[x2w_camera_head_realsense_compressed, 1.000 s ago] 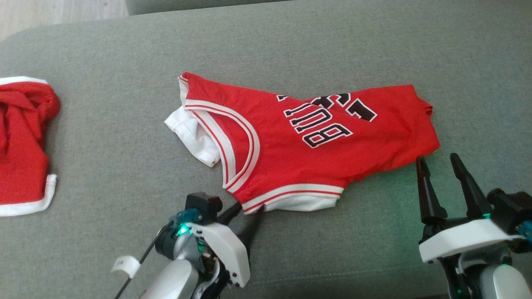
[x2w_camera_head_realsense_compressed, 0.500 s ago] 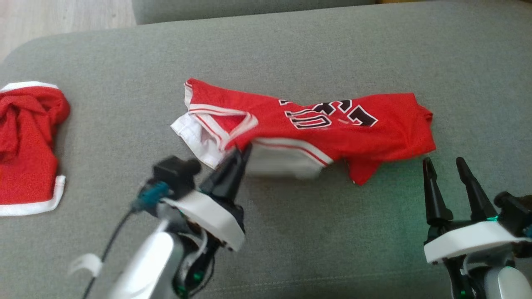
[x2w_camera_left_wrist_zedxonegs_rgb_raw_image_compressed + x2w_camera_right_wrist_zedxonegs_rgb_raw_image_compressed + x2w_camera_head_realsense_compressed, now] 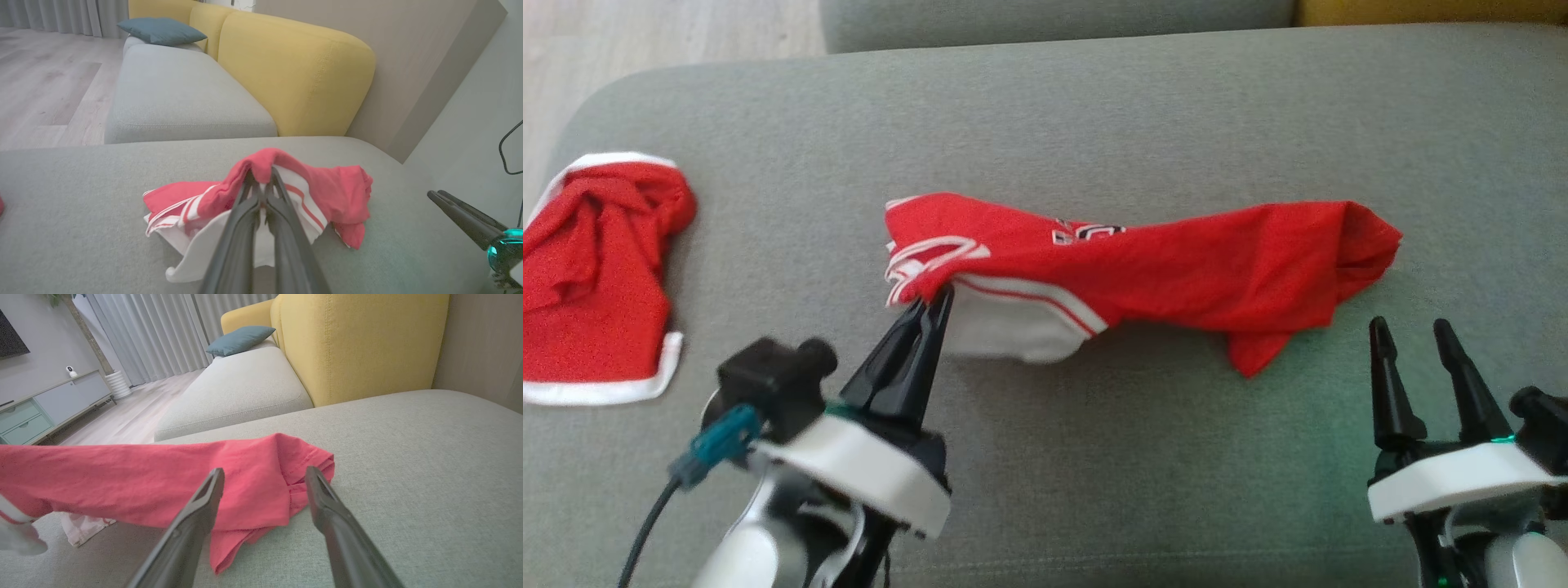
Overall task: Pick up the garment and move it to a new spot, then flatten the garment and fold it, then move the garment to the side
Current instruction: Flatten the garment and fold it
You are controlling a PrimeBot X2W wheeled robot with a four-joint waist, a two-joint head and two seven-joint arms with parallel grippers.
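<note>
The garment (image 3: 1192, 269) is a red jersey with white trim, lying across the grey sofa cushion (image 3: 1094, 122). My left gripper (image 3: 934, 300) is shut on its near left edge and holds that part lifted, so the fabric (image 3: 310, 183) drapes over the pinched fingertips (image 3: 261, 183). Its right end (image 3: 253, 477) is bunched and rests on the cushion. My right gripper (image 3: 1413, 335) stands open just in front of that right end, clear of the cloth, with its two fingers (image 3: 196, 514) spread apart.
A second red garment with white trim (image 3: 596, 269) lies crumpled at the cushion's left end. A yellow sofa back (image 3: 294, 69) and another grey seat with a blue pillow (image 3: 161, 30) stand beyond. Wooden floor (image 3: 45, 81) lies off the left edge.
My left gripper closed on the jersey's near hem and pulled it up and away, rolling the flat jersey into a raised fold. The head camera shifted. The right gripper stayed open in place.
</note>
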